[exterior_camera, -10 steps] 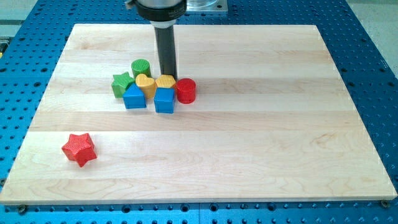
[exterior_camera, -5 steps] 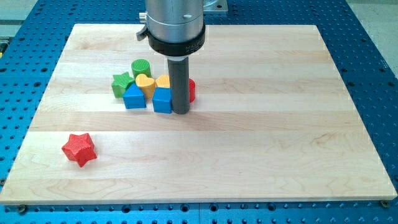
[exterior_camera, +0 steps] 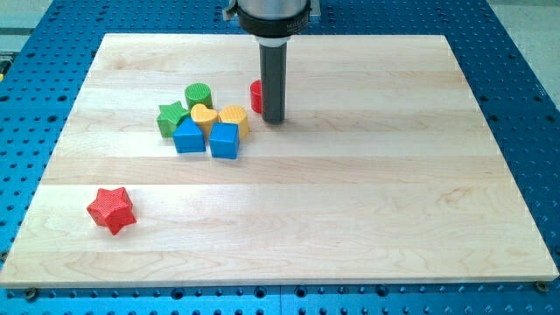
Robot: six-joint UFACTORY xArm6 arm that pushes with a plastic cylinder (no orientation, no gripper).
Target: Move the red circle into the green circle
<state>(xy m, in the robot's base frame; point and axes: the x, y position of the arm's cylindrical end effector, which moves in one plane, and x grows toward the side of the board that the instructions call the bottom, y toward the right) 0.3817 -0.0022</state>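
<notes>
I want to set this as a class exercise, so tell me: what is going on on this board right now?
A robot arm's rod is pushing blocks about a wooden board. My tip sits just to the view's right of the red circle, partly hiding it. The green circle lies further to the view's left, at the top of a cluster with a green star, two yellow blocks and two blue ones. The two circles are apart. A red star lies alone at the lower left.
</notes>
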